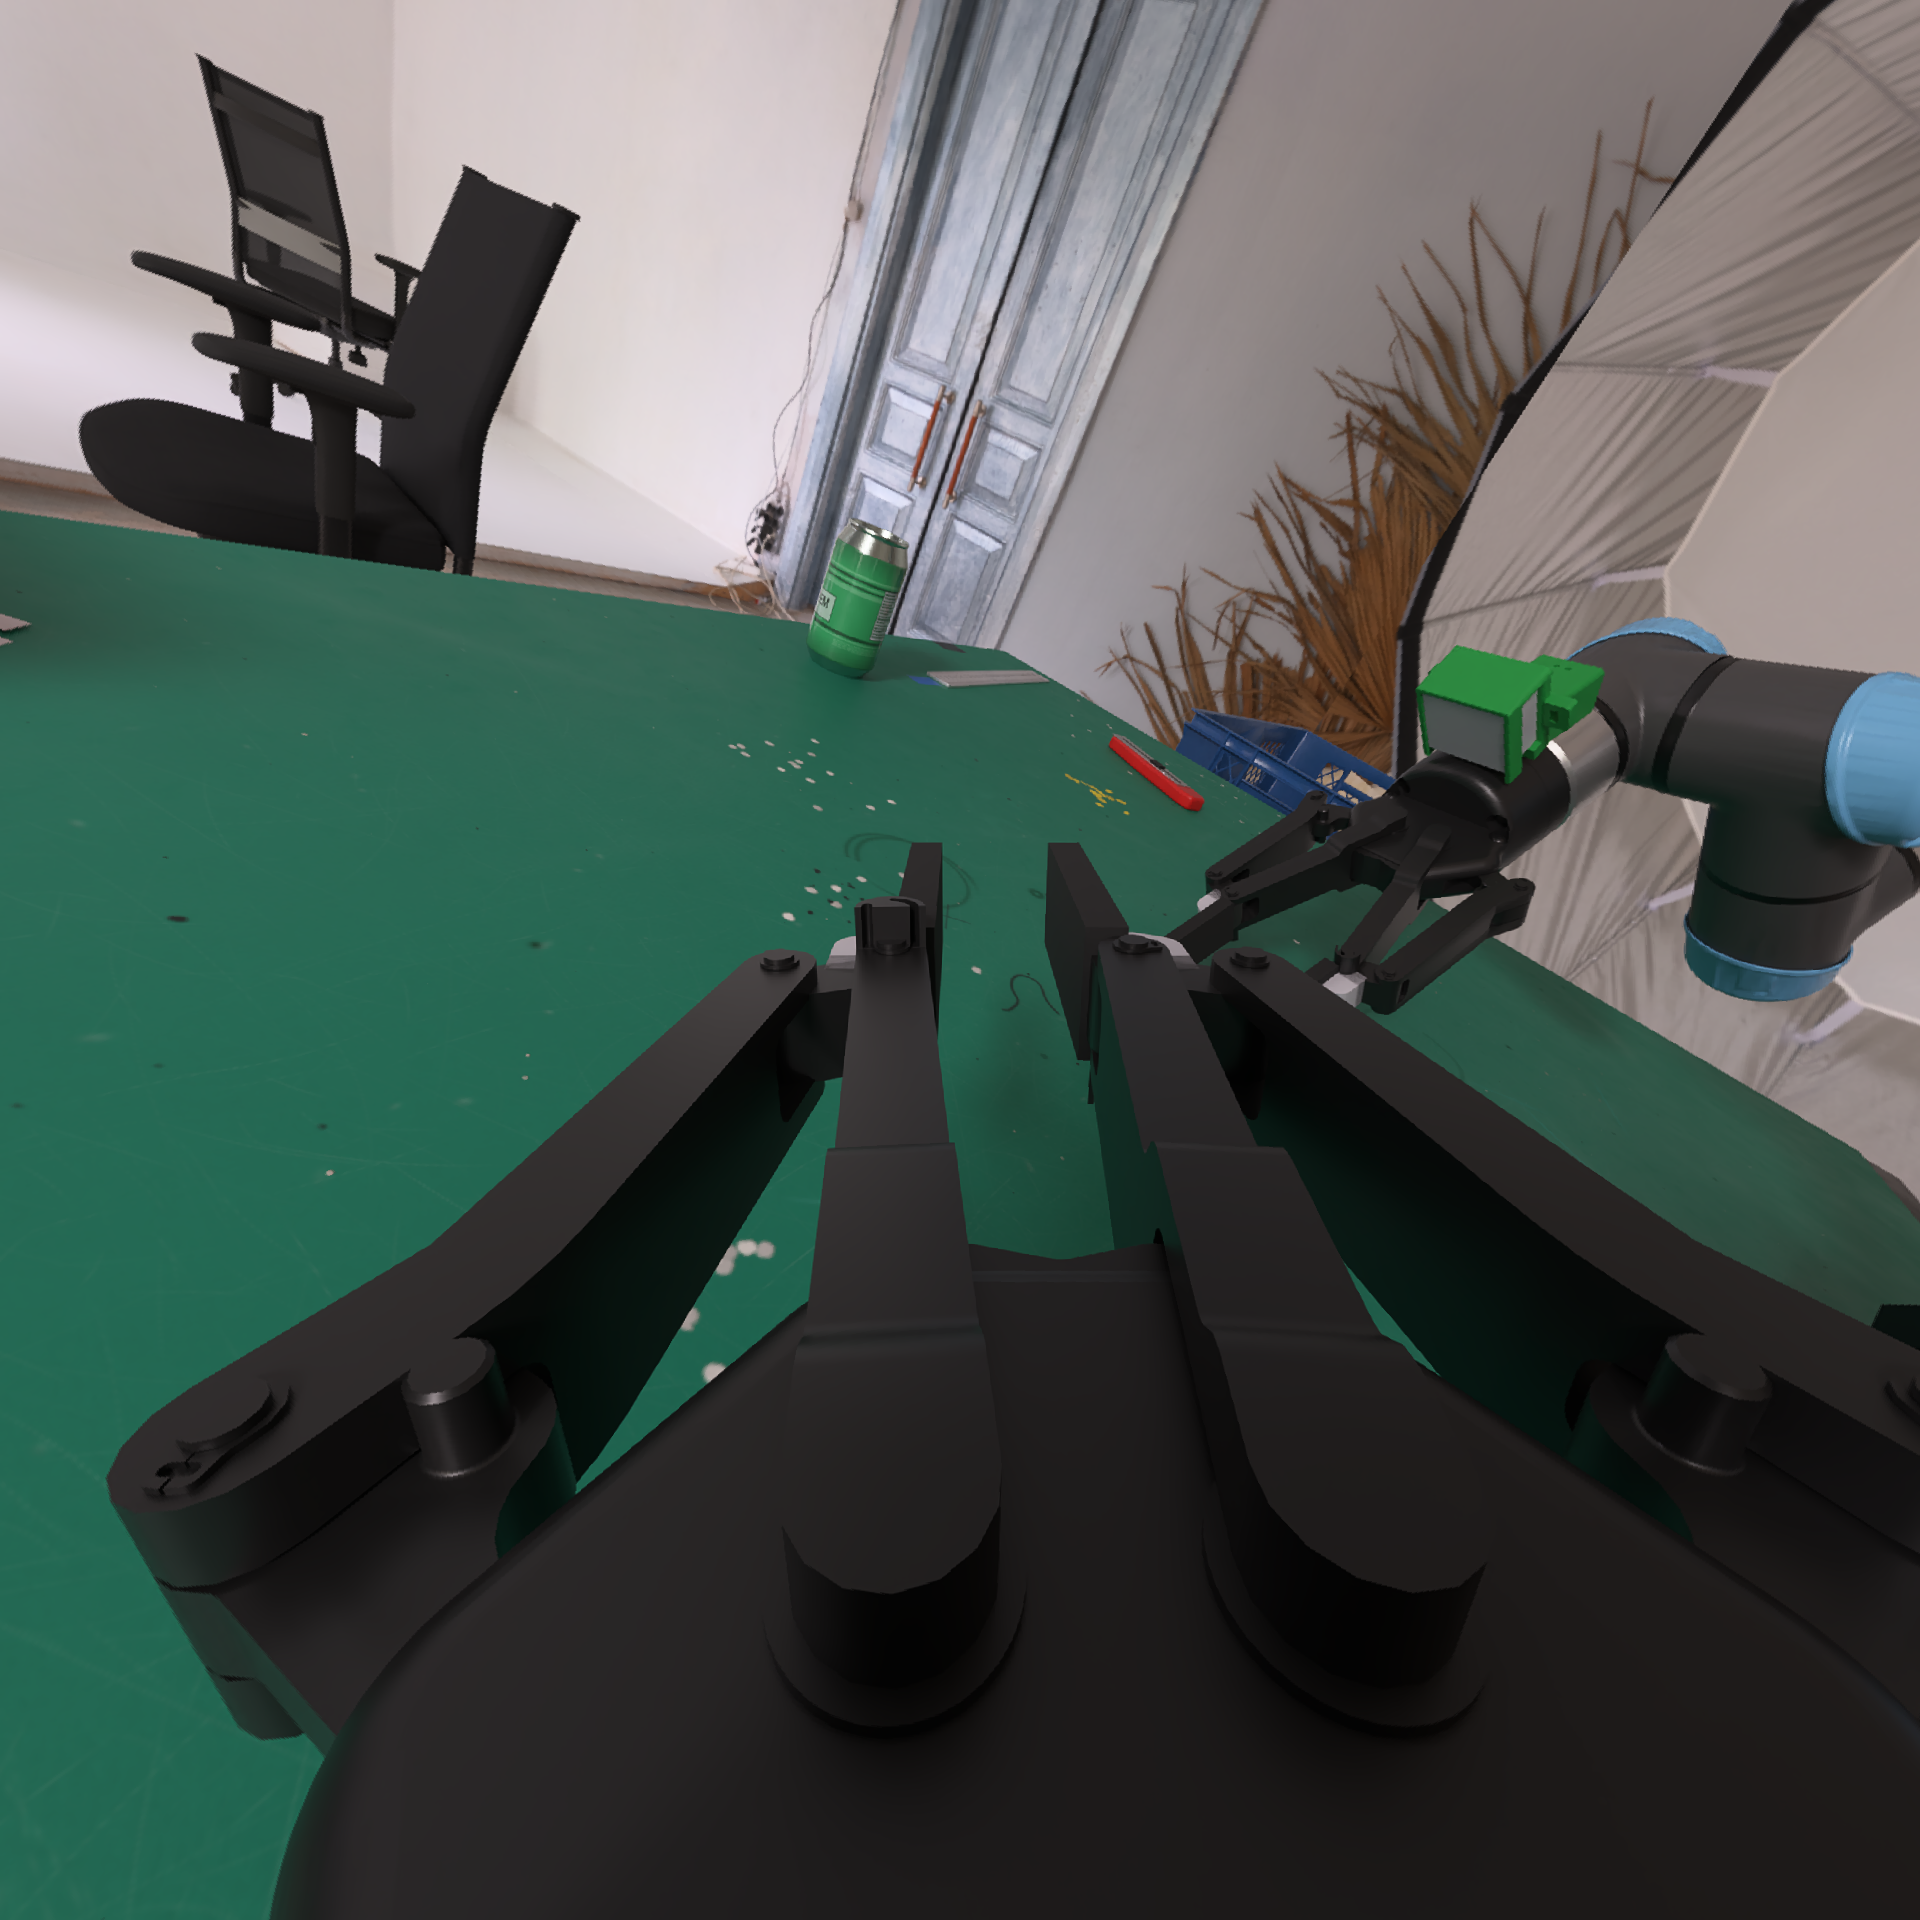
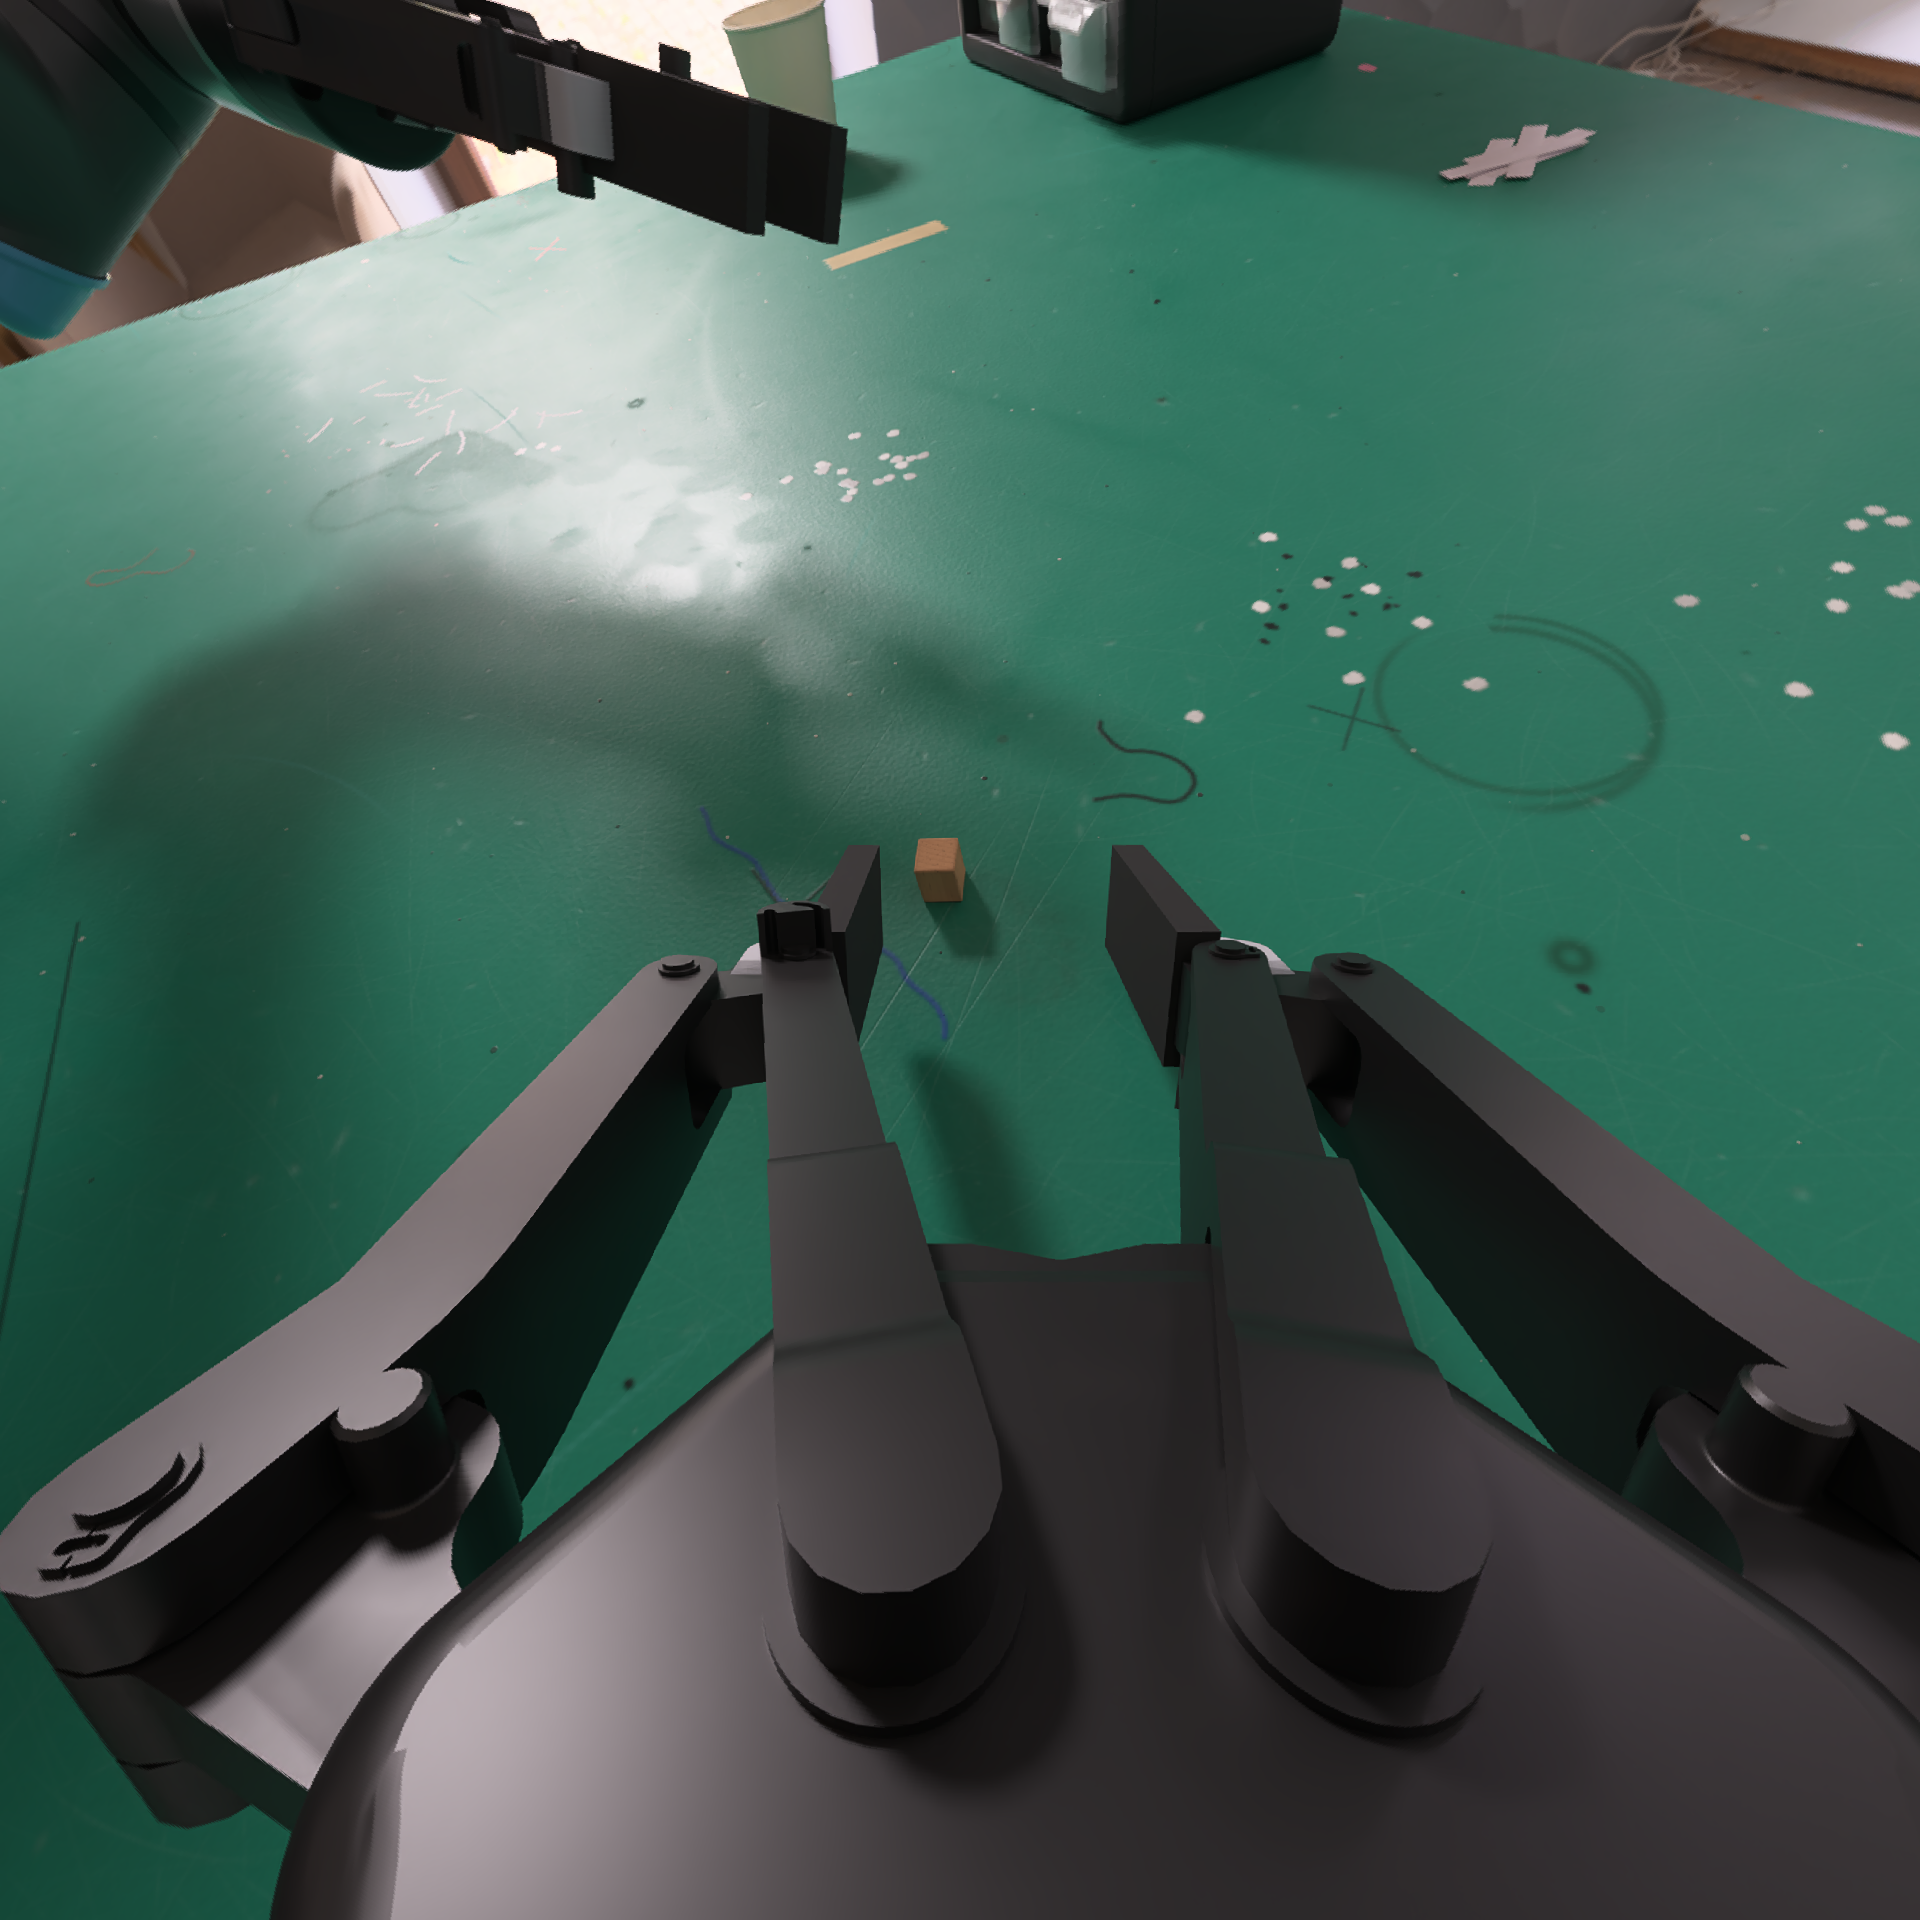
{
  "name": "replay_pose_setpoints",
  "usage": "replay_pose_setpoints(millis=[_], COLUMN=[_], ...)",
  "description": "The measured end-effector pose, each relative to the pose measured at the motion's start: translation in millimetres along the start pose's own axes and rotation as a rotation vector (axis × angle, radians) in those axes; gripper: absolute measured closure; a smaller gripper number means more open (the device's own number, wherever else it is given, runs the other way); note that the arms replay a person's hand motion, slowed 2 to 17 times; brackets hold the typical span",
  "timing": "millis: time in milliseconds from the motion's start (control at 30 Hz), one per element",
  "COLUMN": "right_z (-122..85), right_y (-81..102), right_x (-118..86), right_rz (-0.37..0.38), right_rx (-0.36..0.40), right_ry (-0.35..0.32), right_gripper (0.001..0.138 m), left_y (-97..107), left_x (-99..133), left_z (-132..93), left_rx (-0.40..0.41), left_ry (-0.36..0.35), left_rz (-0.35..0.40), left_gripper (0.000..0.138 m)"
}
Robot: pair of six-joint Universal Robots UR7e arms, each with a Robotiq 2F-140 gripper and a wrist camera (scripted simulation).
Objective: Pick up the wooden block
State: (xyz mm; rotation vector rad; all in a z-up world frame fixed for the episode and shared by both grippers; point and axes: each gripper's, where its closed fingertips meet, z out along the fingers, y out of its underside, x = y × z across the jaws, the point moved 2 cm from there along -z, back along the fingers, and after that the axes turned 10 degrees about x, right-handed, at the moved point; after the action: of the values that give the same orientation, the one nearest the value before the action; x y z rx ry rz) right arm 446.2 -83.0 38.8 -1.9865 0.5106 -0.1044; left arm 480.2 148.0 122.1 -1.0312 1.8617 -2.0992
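Observation:
The wooden block (image 2: 939, 869) is a small tan cube lying on the green table (image 2: 1351, 364). In the right wrist view it shows between my right gripper's fingertips, nearer the left finger (image 2: 857, 914), with the gripper above it. My right gripper (image 2: 992, 883) is open and empty; it also shows in the left wrist view (image 1: 1283, 940), at the right over the table edge. My left gripper (image 1: 995, 873) has its pads a small gap apart with nothing between them, above bare table. It shows side-on at the top left of the right wrist view (image 2: 800, 187). The block is not seen in the left wrist view.
A green can (image 1: 860, 600), a red bar (image 1: 1155, 771) and a blue crate (image 1: 1278, 764) sit toward the far table edge. Black chairs (image 1: 312, 416) stand beyond. A paper cup (image 2: 784, 52), a black box (image 2: 1143, 52), a tape cross (image 2: 1517, 154) and a tan strip (image 2: 885, 244) lie farther off.

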Motion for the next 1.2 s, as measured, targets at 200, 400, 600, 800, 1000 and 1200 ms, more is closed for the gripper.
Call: replay_pose_setpoints(millis=[200, 400, 600, 800, 1000, 1200], right_z=[3.1, 5.3, 5.7, 5.4, 5.6, 5.9], right_y=[2.0, 1.6, 2.5, 2.1, 2.2, 2.2], right_x=[-0.8, -2.0, -2.5, -1.8, -1.4, -1.2], right_rz=[0.005, 0.028, 0.051, 0.057, 0.055, 0.053], right_rx=[-0.017, -0.027, -0.038, -0.041, -0.046, -0.048], right_ry=[-0.021, -0.061, -0.09, -0.101, -0.099, -0.09], right_gripper=[0.081, 0.081, 0.081, 0.082, 0.083, 0.083], left_y=[6.2, 10.2, 10.3, 7.8, 5.9, 4.5], left_x=[0.1, 0.7, 0.6, -3.2, -8.6, -12.6], left_z=[2.9, 4.7, 3.0, -1.4, -6.1, -9.9], left_rx=[-0.023, -0.039, -0.046, -0.038, -0.025, -0.014], left_ry=[0.004, 0.003, -0.001, -0.011, -0.02, -0.026], left_rz=[-0.003, 0.001, 0.01, 0.005, -0.014, -0.029], left_gripper=[0.111, 0.111, 0.111, 0.111, 0.112, 0.112])
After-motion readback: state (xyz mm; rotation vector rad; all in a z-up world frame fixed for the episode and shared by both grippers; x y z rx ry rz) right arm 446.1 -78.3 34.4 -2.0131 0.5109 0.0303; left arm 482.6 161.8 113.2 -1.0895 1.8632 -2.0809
